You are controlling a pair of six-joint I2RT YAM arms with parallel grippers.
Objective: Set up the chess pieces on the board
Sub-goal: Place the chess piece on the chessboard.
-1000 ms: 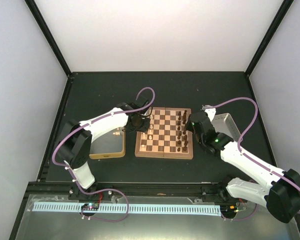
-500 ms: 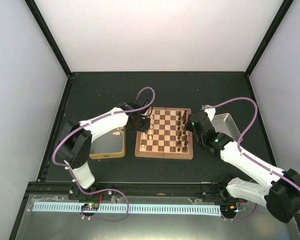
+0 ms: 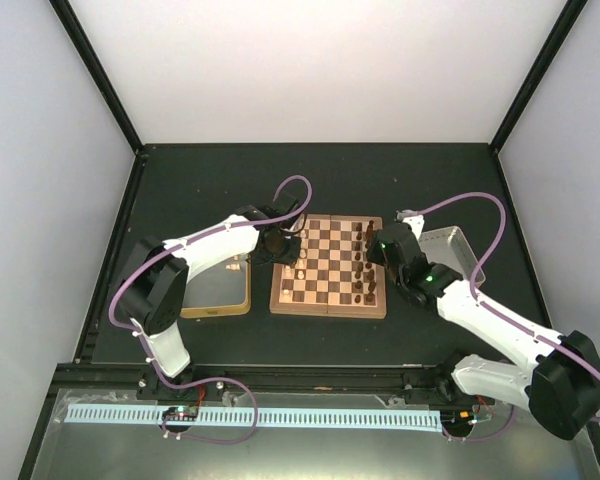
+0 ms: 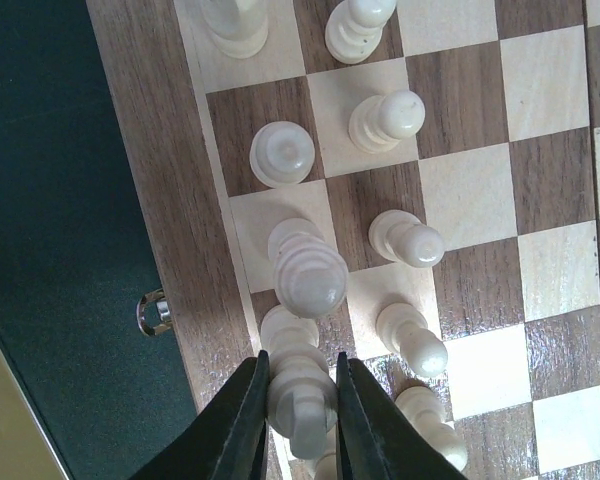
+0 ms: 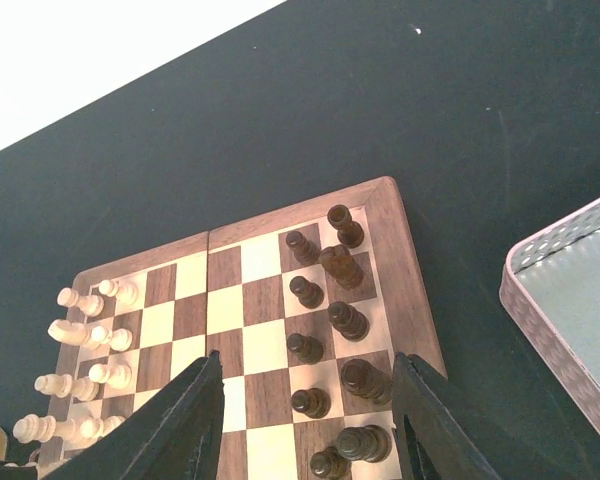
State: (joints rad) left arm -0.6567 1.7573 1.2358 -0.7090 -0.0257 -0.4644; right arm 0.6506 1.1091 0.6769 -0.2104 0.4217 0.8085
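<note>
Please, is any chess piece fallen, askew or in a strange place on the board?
Nothing stands out. The cream pieces appear upright along the left side of the board in the top view, the dark pieces along its right side. One cream piece is gripped in the left end effector, not fallen.

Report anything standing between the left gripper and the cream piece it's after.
Nothing visible: the left gripper is shut on a pale cream wooden chess piece at the checkered wooden chessboard's edge. Other cream pieces crowd close beside it.

Gold-tan tin (image 3: 215, 295), silver-grey tray (image 5: 580, 300), seemingly perforated, well apart.
</note>
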